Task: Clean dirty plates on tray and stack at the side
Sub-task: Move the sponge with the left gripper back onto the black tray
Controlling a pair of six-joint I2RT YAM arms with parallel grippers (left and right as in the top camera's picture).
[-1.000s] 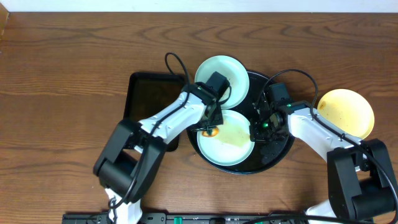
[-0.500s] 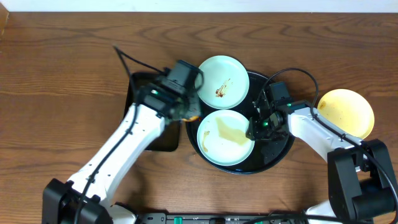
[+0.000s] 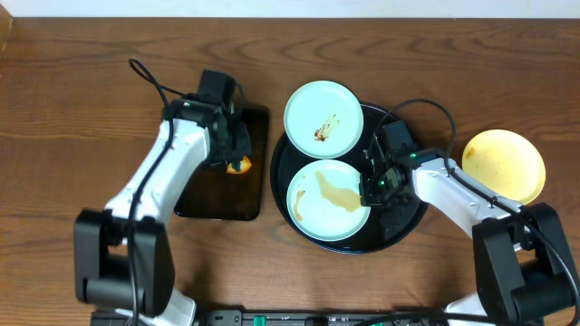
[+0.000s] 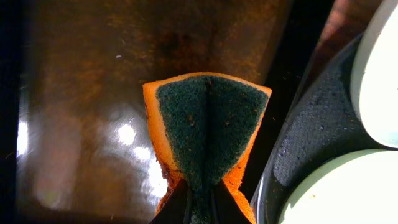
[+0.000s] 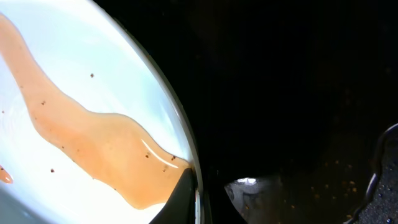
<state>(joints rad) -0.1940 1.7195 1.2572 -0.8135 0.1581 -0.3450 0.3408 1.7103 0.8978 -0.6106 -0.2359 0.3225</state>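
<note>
The round black tray [image 3: 408,215] holds a mint-blue plate [image 3: 313,210] with a wide brown smear. A second mint-blue plate [image 3: 340,107] with a small red-brown smear lies on the tray's far-left rim. The yellow plate [image 3: 504,165] lies on the table to the right. My right gripper [image 3: 370,188] is shut on the smeared near plate's right rim; in the right wrist view its jaws [image 5: 208,198] straddle that plate's [image 5: 74,68] rim. My left gripper [image 3: 236,156] is shut on a folded orange-and-green sponge [image 4: 208,124] over the rectangular tray.
The black rectangular tray [image 3: 213,186] lies left of the round tray, almost touching it; its wet glossy floor [image 4: 81,93] fills the left wrist view, with the round tray's rim [image 4: 311,137] at the right. Brown wooden table all around.
My left gripper has moved left with the sponge, from the near mint-blue plate to over the rectangular tray. The right gripper has stayed on the plate's rim.
</note>
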